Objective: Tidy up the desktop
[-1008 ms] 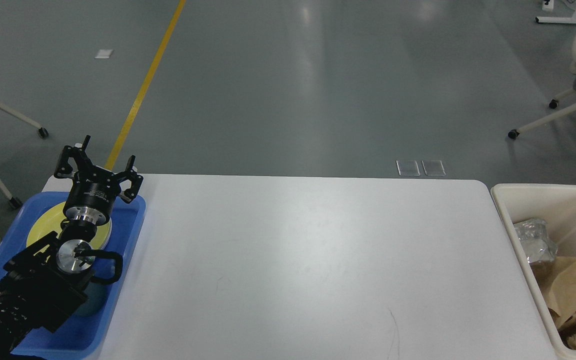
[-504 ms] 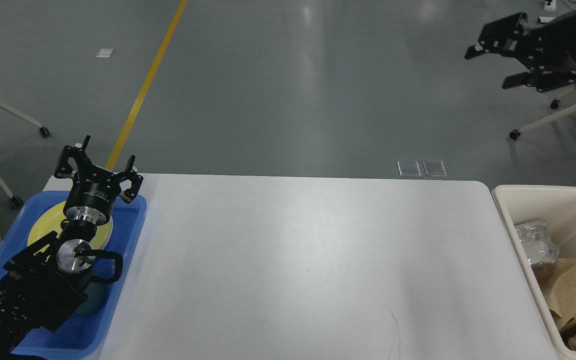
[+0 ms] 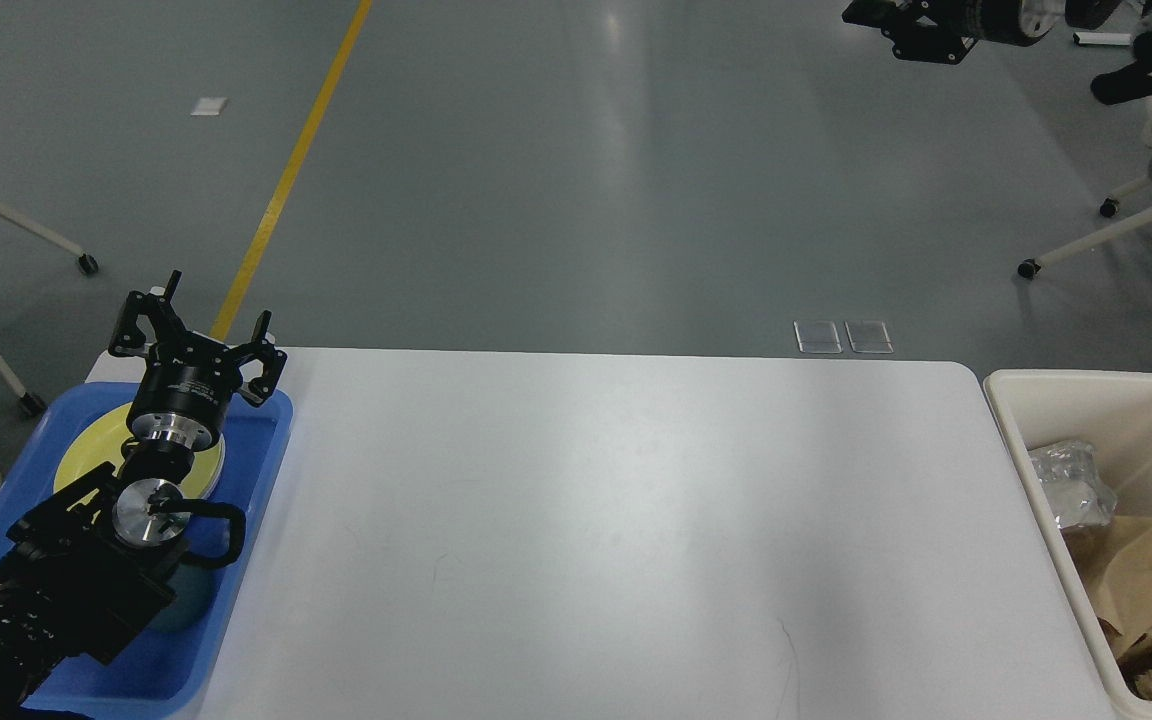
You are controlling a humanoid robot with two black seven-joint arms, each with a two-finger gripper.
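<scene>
A: What changes over the last second?

B: The right arm. 1 second back it is absent from view, half a second back it shows at the upper right, and now the right gripper sits higher and further left, up at the top edge of the view, far beyond the table's far right corner. It is small and dark up there, so I cannot tell whether its fingers are apart or together.

A: And the left one?

B: The left gripper does not shift at all. It hangs over the far end of the blue tray, which sits at the desktop's left edge, and its fingers are spread apart with nothing between them. Under the arm lies a yellow plate inside the tray.

A: Where does that leave the desktop?

B: The desktop fills the middle of the view, white, with only faint scuff marks near its near edge. The cream bin stands just off the right edge, holding crumpled brown paper and something silvery. With 1 arm swinging away and the other idle, my judgement is the tidying is at or close to its end.

A: Any labels or writing?

B: There is small lettering on the left gripper's body, too small to read. Nothing else legible.
</scene>
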